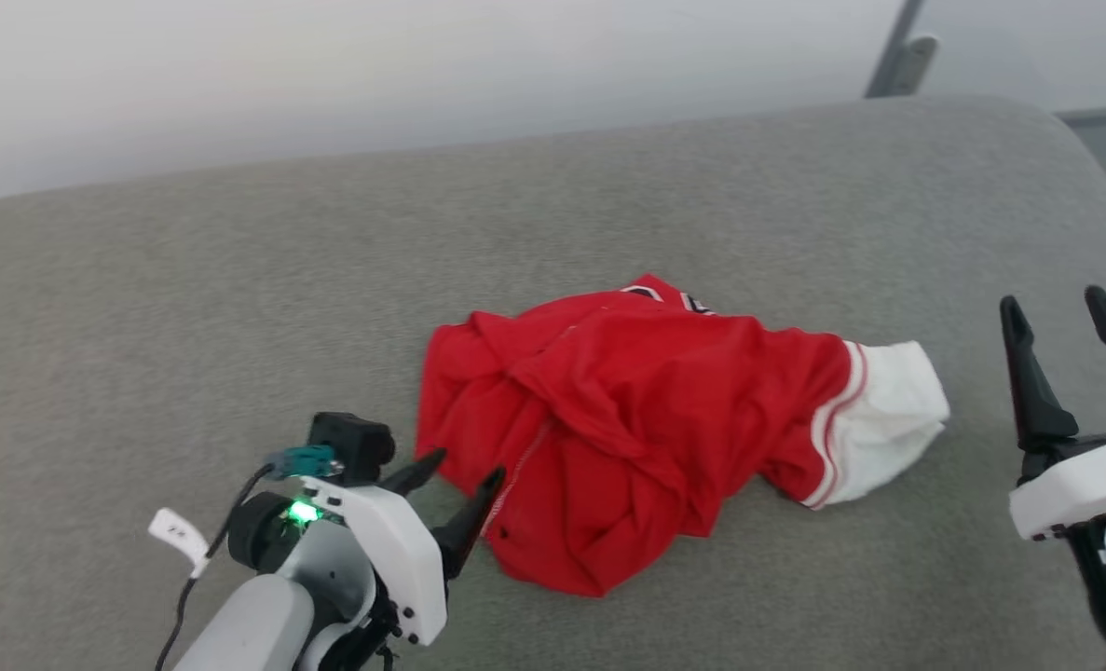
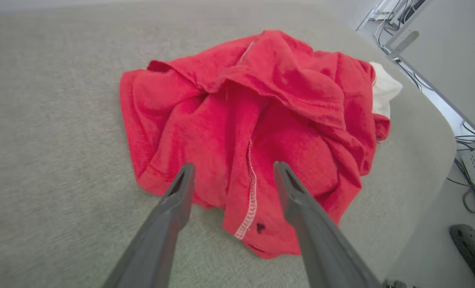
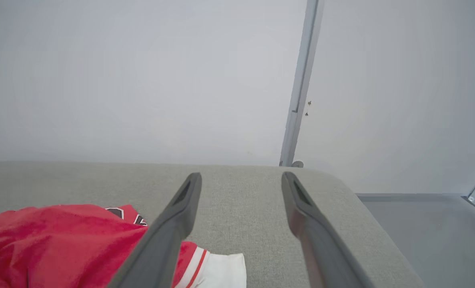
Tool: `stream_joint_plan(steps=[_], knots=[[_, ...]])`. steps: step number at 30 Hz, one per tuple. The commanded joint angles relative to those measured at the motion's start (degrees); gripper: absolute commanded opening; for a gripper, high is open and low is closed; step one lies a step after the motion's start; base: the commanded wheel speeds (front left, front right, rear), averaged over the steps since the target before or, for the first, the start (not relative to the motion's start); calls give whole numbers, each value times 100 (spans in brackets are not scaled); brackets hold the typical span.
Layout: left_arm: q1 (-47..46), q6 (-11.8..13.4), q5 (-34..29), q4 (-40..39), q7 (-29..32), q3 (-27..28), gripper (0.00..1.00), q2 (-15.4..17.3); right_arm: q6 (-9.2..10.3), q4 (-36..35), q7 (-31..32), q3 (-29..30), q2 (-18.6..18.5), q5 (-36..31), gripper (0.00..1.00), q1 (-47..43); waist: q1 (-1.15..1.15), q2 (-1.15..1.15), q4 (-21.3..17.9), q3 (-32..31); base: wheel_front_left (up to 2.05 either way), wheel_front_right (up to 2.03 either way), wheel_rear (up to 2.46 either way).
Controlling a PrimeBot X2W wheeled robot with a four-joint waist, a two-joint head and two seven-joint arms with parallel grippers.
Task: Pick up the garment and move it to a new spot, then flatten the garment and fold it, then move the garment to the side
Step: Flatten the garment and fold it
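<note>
Loosely bunched garment (image 1: 646, 419), wide grey upholstery (image 1: 236, 308) around

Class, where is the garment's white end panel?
The white end panel lies right of centre in the head view, on the cushion, nearest the right tool.

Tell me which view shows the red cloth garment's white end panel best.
Head view: the white end panel is whole, with its striped border. Left wrist view: a small part behind red folds. Right wrist view: cropped at the bottom edge.
</note>
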State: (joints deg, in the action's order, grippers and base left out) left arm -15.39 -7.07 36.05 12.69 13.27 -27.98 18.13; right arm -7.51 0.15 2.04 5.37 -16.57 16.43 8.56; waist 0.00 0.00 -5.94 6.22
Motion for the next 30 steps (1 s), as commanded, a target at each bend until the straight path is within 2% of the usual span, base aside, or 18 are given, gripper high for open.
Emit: stream_joint_plan(steps=[1,6,14,15,16,22,27,30], knots=[[-122,60,-31,132,137,-59,100,-16,4,-54,-247,68,168,-122,100,-99,0,0,-180,70,0,0,0],[-248,227,-85,516,599,-221,100,-71,3,-9,-713,147,510,-333,100,-181,0,0,-362,151,0,0,0],[-549,481,-365,1151,1205,-559,100,-133,3,91,-762,131,706,-360,100,-198,0,0,-420,249,0,0,0],[-601,457,-384,1251,1251,-609,45,-165,3,89,-768,128,718,-355,100,-180,0,0,-420,261,0,0,0],[-661,437,-433,1330,1275,-653,0,-184,3,87,-773,112,730,-345,100,-162,0,0,-418,273,0,0,0],[-1025,313,-344,1434,1242,-607,0,-194,3,79,-813,118,721,-260,100,-101,0,0,-362,288,0,0,0],[-1294,464,-254,1106,1380,-288,0,187,3,26,-780,210,691,-220,100,-163,0,0,-275,255,0,0,0],[-1443,611,-302,765,1536,-76,0,550,3,6,-764,265,682,-185,100,-213,0,0,-223,219,0,0,0]])
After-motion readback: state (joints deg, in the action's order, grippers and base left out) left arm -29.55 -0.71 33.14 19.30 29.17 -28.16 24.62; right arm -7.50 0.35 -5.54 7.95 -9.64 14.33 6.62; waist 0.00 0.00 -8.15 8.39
